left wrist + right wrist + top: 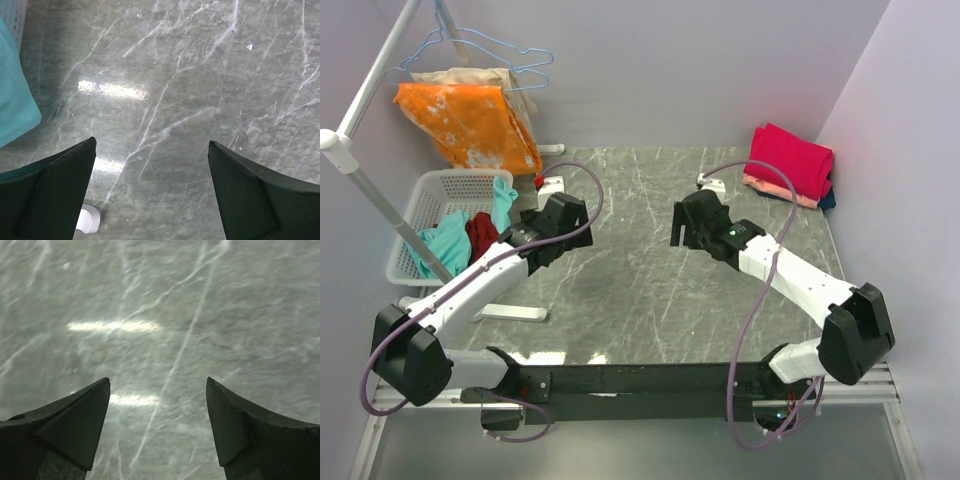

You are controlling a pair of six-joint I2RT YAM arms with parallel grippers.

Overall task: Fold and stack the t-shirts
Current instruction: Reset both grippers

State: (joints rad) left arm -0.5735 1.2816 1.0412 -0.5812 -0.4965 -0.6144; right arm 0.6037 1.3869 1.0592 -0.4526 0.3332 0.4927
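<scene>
Stacked at upper right: folded t-shirts (790,160), crimson atop salmon-pink and dark blue; heaped in basket (420,195) at left: cloth (450,240) seemingly unfolded; hovering over surface (640,290): left claw (150,145), right claw (157,382), both agape, empty.

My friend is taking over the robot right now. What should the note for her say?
Hands: left hand open and empty over the marble table; right hand open and empty too.
Done: crimson t-shirt folded on top of salmon-pink t-shirt, dark blue t-shirt underneath, stacked at the far right corner.
Left: teal cloth and dark red cloth lie unfolded in the white basket on the left; probably those come next.
</scene>
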